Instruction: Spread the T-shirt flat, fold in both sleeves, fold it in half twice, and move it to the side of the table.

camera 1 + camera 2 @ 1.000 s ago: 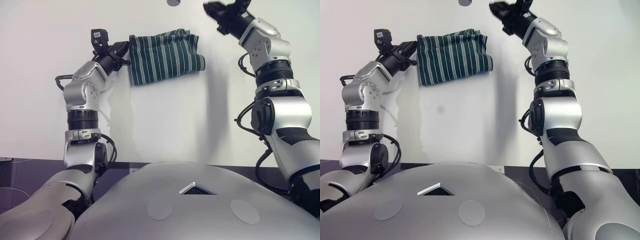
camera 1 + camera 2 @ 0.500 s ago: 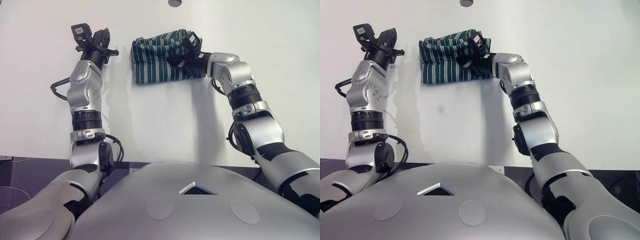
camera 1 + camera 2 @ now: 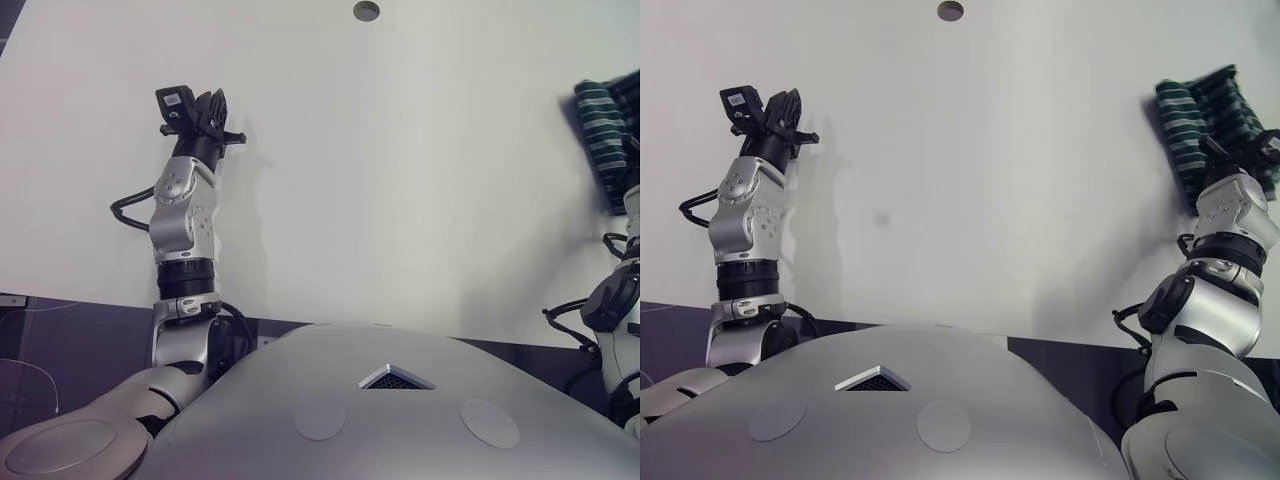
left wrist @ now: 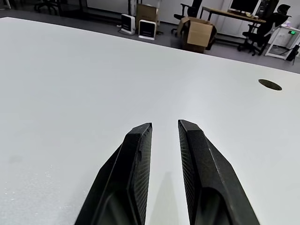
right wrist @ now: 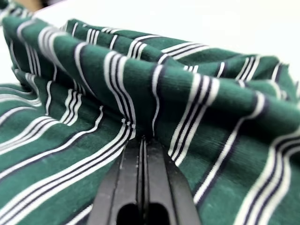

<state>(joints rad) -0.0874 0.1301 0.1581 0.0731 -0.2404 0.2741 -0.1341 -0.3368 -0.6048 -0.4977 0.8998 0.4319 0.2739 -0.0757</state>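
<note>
Right gripper [image 5: 142, 140] clamped on folded shirt [image 3: 1205, 120], far right on table [image 3: 400, 150]. Left gripper [image 4: 164, 127] above table, fingers slightly apart, empty.

So the left arm [image 3: 183, 225] is being held low over the table on the robot's left side, forearm stretched forward from the elbow, wrist being pointed forward. The left gripper [image 4: 164, 126] is being held with its two dark fingers [image 4: 136, 173] slightly parted, just a narrow gap between the tips, and nothing is being gripped there. The right arm [image 3: 1212, 295] is being held far out to the robot's right, elbow bent and forearm being angled down and forward. The right gripper [image 5: 141, 139] is being pressed closed, fingers flat together, with a fold of the T-shirt [image 5: 197, 98] being pinched at the tips.
</note>
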